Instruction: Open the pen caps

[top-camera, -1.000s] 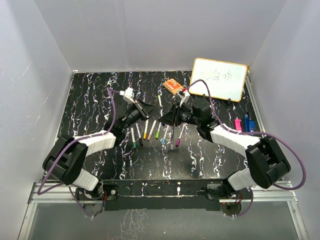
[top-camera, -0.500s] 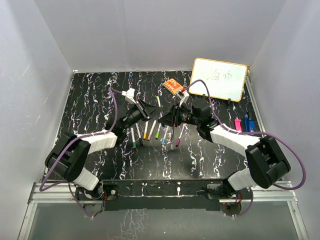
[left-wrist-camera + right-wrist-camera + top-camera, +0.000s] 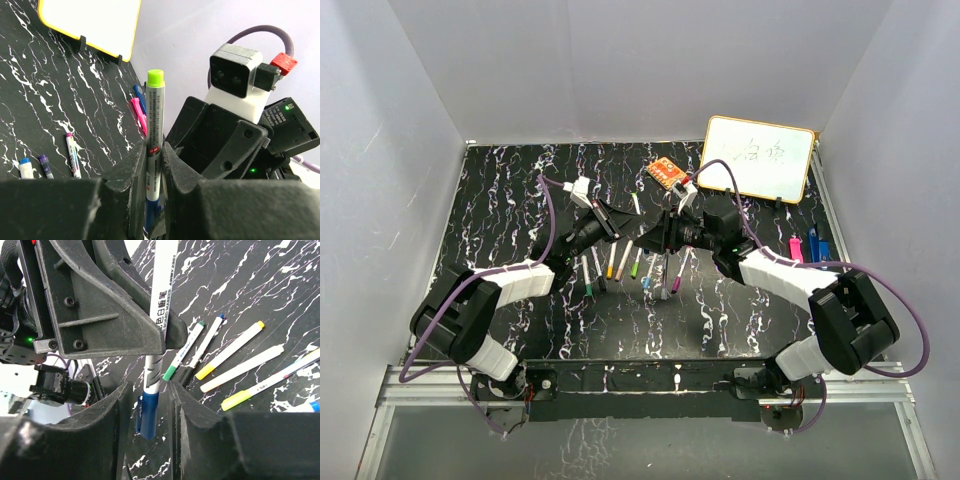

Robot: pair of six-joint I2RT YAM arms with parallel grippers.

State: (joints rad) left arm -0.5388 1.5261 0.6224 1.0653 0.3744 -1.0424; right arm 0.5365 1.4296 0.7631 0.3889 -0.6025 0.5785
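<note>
My left gripper [image 3: 618, 222] [image 3: 154, 150] is shut on the white barrel of a pen [image 3: 155, 125], held in the air above the table. The pen's lime green end [image 3: 155, 78] points up in the left wrist view. Its blue cap [image 3: 149, 416] hangs between the jaws of my right gripper [image 3: 656, 234] [image 3: 147, 390], which stands open with a narrow gap on each side of the cap. Several more pens [image 3: 632, 264] lie in a row on the table under the grippers, with green [image 3: 170, 373] and yellow [image 3: 205, 373] caps among them.
A yellow-framed whiteboard [image 3: 758, 158] stands at the back right. An orange eraser block [image 3: 666, 174] lies left of it. Pink and blue clips [image 3: 807, 247] lie by the right wall. The table is black marble pattern, with white walls on three sides.
The right gripper has stayed where it was, close to the left gripper. The pen stays held by the left gripper.
</note>
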